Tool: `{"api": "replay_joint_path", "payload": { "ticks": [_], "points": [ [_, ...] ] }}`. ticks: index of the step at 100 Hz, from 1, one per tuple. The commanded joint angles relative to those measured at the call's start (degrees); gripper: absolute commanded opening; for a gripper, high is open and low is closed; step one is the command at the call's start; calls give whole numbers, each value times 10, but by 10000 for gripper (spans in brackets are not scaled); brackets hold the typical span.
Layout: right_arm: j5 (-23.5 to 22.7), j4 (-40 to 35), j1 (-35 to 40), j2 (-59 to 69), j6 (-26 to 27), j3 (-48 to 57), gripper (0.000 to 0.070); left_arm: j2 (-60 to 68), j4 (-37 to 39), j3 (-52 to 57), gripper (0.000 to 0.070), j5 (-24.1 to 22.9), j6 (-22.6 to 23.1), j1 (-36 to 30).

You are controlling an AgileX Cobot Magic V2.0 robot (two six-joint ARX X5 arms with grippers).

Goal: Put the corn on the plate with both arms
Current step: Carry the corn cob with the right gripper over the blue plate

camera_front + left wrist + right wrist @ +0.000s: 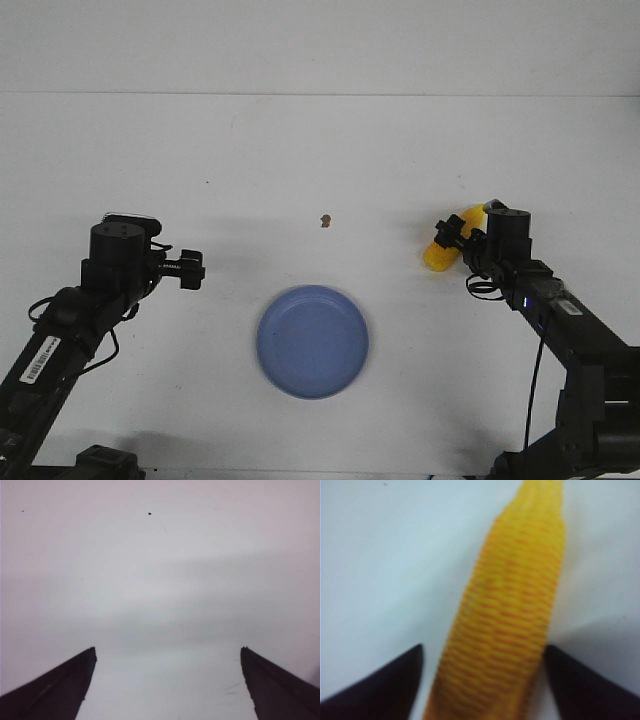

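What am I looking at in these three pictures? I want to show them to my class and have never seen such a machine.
The front picture looks over a white table at two black jointed robot arms. Between them lies a round, shallow periwinkle-blue plate, with nothing on it; beyond it sits a tiny brown speck. The other two pictures come from cameras on the wrists. The left gripper is open over bare table. The right gripper straddles a bright yellow corn cob; whether it grips yet is unclear.
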Motion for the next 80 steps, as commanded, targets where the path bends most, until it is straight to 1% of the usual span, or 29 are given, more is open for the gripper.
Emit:
{"api": "replay_joint_path", "payload": {
  "ticks": [1, 4, 16, 22, 30, 38, 44, 55, 71, 75, 80],
  "points": [
    [-5, 3, 1, 12, -2, 9, 168, 4, 2, 6, 587, 0, 0, 0],
    [-8, 3, 0, 12, -3, 9, 152, 4, 2, 6, 587, 0, 0, 0],
    [-38, 3, 1, 9, -18, 9, 152, 4, 1, 6, 587, -1, 0, 0],
    [-63, -3, 4, -1, -34, 9, 152, 4, 1, 6, 587, -1, -1, 0],
    [-79, -23, 22, -28, -62, 9, 153, 4, 1, 6, 587, -1, -2, 0],
    [-79, -56, 54, -67, -100, 9, 153, 4, 1, 6, 587, -1, -2, 0],
    [-79, -87, 93, -99, -123, 9, 153, 4, 1, 6, 587, 0, -2, 0],
    [-77, -126, 167, -135, -147, 9, 153, 4, 1, 6, 587, 0, -2, 0],
    [-69, -142, 280, -139, -153, 9, 154, 4, 1, 6, 587, -1, -2, 0],
    [-59, -141, 303, -134, -153, 9, 155, 4, 0, 6, 587, -1, -2, 0],
    [-37, -143, 330, -127, -153, 9, 159, 3, -2, 6, 587, 0, -2, 0]
  ]
}}
